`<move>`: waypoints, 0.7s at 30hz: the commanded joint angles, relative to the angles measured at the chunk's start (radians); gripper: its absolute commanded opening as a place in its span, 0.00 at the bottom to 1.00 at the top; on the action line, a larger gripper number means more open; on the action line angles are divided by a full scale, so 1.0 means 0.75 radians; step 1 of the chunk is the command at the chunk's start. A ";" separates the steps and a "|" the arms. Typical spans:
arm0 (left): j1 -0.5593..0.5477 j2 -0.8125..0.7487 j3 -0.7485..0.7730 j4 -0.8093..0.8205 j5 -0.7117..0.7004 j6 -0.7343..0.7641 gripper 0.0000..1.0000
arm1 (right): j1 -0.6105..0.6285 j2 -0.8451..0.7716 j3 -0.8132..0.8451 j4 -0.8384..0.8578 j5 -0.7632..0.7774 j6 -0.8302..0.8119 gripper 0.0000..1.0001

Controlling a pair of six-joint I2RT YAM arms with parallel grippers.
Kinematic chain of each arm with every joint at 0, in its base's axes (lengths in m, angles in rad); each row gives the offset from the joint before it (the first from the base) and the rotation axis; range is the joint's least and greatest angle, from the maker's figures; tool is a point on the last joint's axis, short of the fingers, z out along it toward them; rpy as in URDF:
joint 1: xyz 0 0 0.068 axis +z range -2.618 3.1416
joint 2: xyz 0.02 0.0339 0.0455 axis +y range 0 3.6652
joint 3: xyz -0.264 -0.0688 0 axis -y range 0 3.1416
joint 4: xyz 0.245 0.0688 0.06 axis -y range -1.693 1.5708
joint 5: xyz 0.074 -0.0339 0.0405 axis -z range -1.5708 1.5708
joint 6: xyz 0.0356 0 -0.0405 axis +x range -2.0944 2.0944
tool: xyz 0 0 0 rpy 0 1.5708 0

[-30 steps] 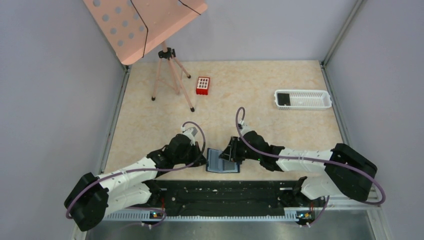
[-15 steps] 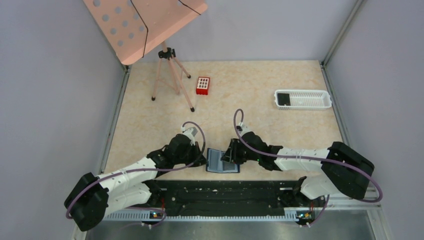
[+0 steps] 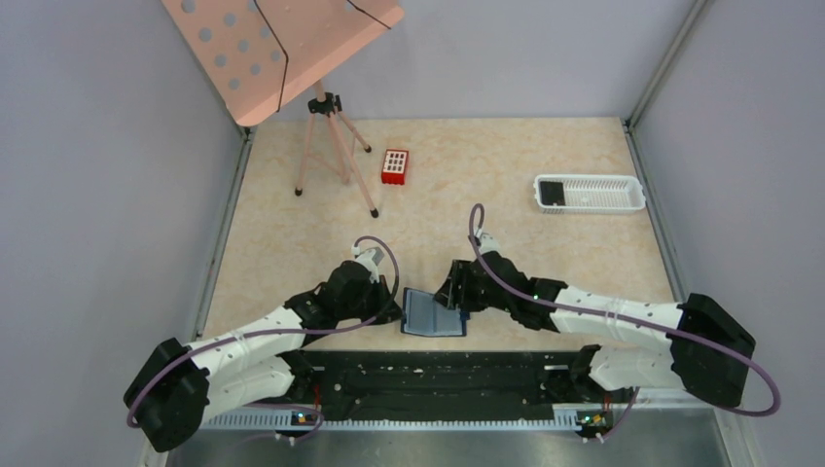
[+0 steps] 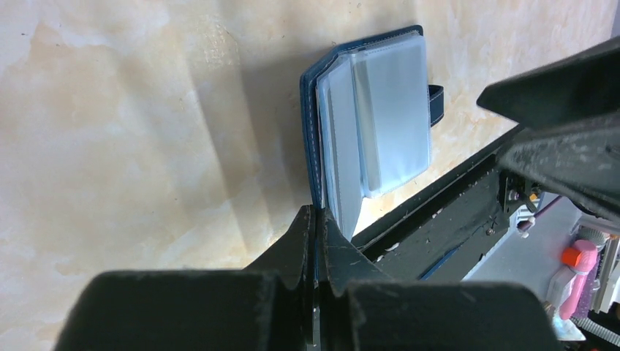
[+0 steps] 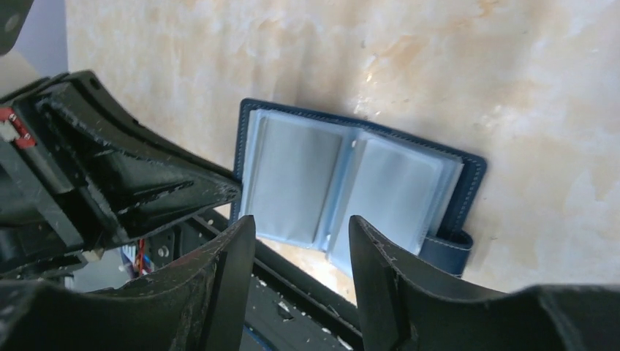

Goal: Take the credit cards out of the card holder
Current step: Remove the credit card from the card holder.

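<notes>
The blue card holder (image 3: 433, 313) lies open near the table's front edge, its greyish clear pockets facing up. My left gripper (image 3: 395, 309) is shut on the left edge of its blue cover (image 4: 314, 191). My right gripper (image 3: 454, 292) is open and empty, right by the holder's right half. In the right wrist view its fingers (image 5: 301, 234) straddle the pockets (image 5: 343, 183) without touching them. No dark card shows in the pockets. One dark flat card (image 3: 552, 192) lies in the left end of the white tray.
The white slotted tray (image 3: 603, 194) stands at the back right. A red box (image 3: 394, 165) and a tripod (image 3: 331, 146) carrying a pink perforated board stand at the back left. A black rail (image 3: 428, 375) runs just in front of the holder.
My right arm's elbow and shoulder have swung to the right, and its gripper has shifted slightly right by the holder. The left gripper and the holder have not moved.
</notes>
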 commanded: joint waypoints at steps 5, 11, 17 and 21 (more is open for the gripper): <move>0.001 -0.015 -0.005 0.053 0.017 -0.024 0.00 | 0.107 0.118 0.088 0.198 -0.028 0.029 0.51; 0.001 -0.020 -0.010 0.057 0.021 -0.036 0.00 | 0.138 0.262 0.121 0.239 -0.016 0.039 0.65; 0.001 -0.017 -0.025 0.079 0.035 -0.047 0.00 | 0.142 0.337 0.133 0.243 -0.002 0.041 0.64; 0.001 -0.015 -0.028 0.091 0.041 -0.051 0.00 | 0.142 0.381 0.126 0.290 -0.022 0.041 0.63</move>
